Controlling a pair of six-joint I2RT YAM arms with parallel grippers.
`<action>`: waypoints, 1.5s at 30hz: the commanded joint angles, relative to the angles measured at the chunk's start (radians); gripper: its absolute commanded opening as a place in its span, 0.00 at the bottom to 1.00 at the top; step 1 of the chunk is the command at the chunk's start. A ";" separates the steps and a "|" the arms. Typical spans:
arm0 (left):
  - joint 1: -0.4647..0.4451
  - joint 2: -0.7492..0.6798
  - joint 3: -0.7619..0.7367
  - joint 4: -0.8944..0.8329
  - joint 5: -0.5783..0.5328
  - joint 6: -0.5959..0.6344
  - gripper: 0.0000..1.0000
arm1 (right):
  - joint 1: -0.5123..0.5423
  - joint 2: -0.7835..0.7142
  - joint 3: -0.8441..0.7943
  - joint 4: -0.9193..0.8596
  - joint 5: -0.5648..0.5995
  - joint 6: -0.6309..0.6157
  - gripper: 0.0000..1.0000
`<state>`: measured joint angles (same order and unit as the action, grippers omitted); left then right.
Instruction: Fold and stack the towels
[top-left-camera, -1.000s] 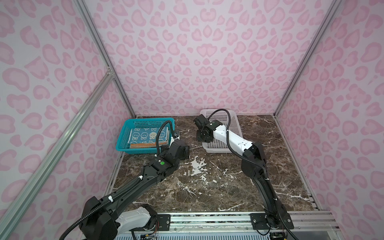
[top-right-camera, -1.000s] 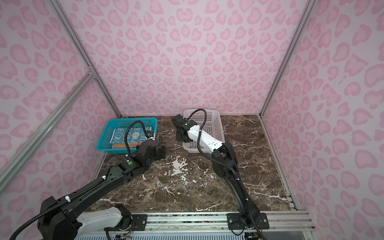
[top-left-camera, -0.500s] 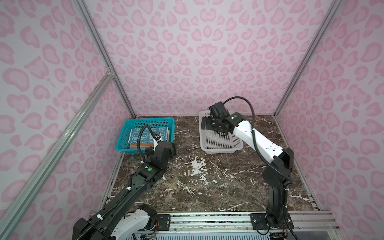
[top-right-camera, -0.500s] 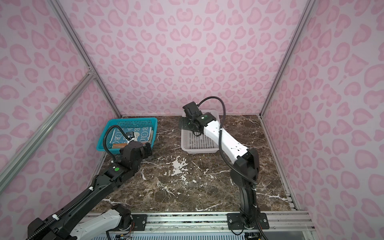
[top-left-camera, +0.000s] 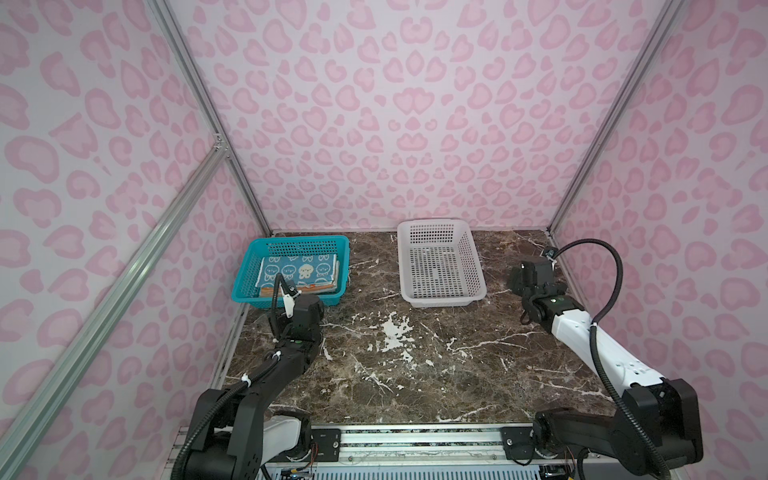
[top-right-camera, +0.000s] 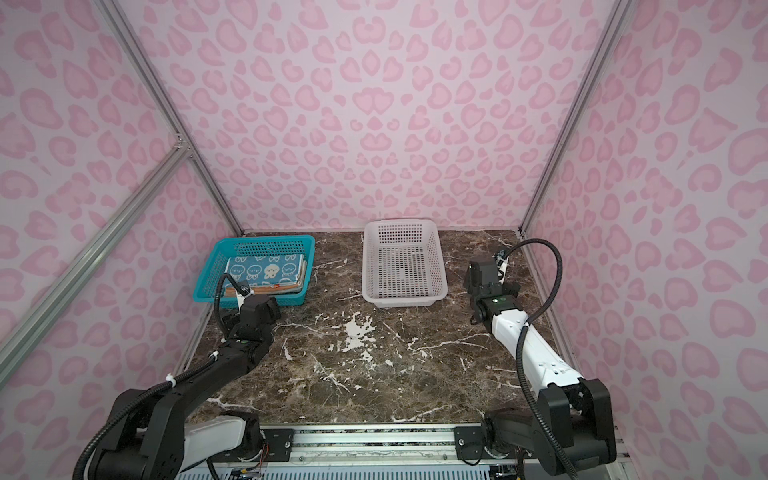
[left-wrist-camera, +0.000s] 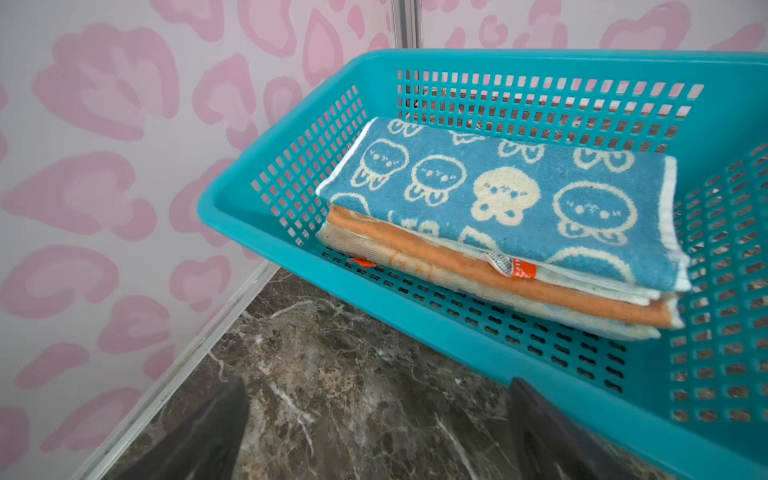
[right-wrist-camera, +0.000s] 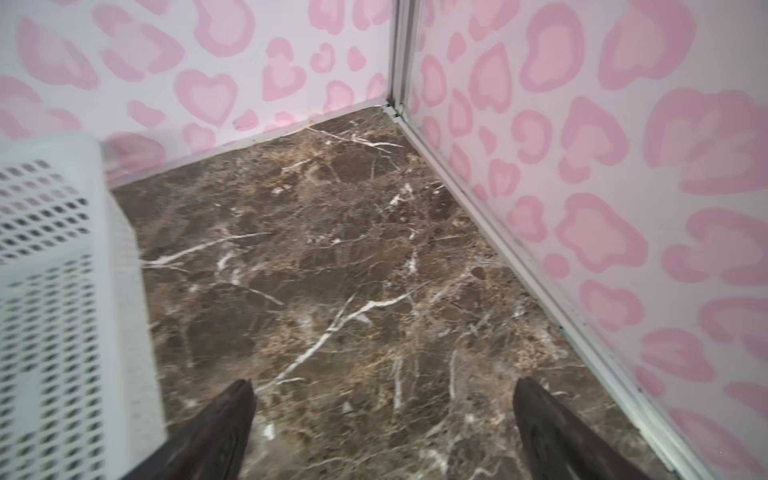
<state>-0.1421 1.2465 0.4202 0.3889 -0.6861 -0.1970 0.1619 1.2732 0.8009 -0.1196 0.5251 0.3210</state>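
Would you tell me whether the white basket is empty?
Empty: the white basket shows only its perforated floor; towels lie in the teal basket.

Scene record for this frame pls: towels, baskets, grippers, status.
stack: blue towel on top, orange towel in the middle, cream towel at the bottom, all folded
stack location: inside teal basket
white basket: empty, on marble table
left gripper: open, holds nothing, at teal basket's near side
right gripper: open, holds nothing, over table beside white basket
status: towels look folded and stacked
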 joint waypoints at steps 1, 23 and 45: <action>0.016 0.074 -0.034 0.287 0.071 0.032 0.97 | -0.008 0.020 -0.096 0.271 0.146 -0.133 0.99; 0.107 0.249 -0.124 0.708 0.359 0.118 0.98 | -0.022 0.266 -0.386 1.007 0.019 -0.294 0.99; 0.113 0.232 -0.111 0.639 0.385 0.113 0.98 | -0.093 0.278 -0.478 1.148 -0.171 -0.271 1.00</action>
<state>-0.0284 1.4811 0.3092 0.9928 -0.2962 -0.0864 0.0669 1.5433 0.3298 1.0035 0.3302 0.0494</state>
